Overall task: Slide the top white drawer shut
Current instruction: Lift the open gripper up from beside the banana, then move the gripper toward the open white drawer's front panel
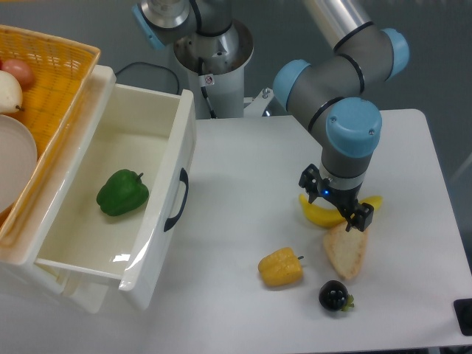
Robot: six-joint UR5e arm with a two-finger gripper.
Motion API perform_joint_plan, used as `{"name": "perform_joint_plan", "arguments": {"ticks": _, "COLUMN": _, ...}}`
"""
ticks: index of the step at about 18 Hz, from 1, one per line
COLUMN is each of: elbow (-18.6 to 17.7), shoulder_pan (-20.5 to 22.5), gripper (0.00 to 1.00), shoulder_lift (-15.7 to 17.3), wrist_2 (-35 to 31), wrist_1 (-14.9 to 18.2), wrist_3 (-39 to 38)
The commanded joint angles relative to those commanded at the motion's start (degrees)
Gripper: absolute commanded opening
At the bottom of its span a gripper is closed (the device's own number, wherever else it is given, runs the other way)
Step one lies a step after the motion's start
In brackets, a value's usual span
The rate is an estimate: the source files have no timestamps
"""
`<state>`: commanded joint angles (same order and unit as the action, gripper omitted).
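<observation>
Black and pointing straight down, the gripper (336, 204) hangs over the right part of the white table (243, 192), above a banana (318, 212) and the far end of a bread slice (346, 251). Its fingers stand a little apart with nothing between them; whether they touch the food below I cannot tell. Left of the bread lies a yellow pepper (280, 268), and nearer, a small dark fruit (334, 296). Well away to the left, the top drawer (151, 221) is pulled far out, its black handle (177, 200) facing the gripper. A green pepper (122, 192) rests on its floor. Beyond it, at the far left, sits an orange basket (63, 74) with a white plate (15, 158) and some produce.
</observation>
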<state>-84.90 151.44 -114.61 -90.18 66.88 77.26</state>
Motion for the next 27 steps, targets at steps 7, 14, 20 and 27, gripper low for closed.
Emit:
{"name": "perform_joint_plan", "arguments": {"ticks": 7, "elbow": -0.70, "shoulder_pan": -0.18, "gripper": 1.00, "shoulder_lift": -0.17, "wrist_2": 4.20, "wrist_1": 0.00, "wrist_3": -0.52}}
{"name": "perform_joint_plan", "arguments": {"ticks": 14, "elbow": -0.88, "shoulder_pan": -0.52, "gripper": 1.00, "shoulder_lift": -0.97, "wrist_2": 5.89, "wrist_1": -0.09, "wrist_3": -1.76}}
{"name": "perform_joint_plan", "arguments": {"ticks": 20, "elbow": -0.88, "shoulder_pan": -1.40, "gripper": 1.00, "shoulder_lift": -1.75, "wrist_2": 10.11, "wrist_1": -0.52, "wrist_3": -13.16}}
{"name": "perform_joint_plan", "arguments": {"ticks": 27, "elbow": -2.98, "shoulder_pan": -3.95, "gripper": 0.94, "shoulder_lift": -0.44, "wrist_2": 22.82, "wrist_1": -0.18, "wrist_3": -24.33}}
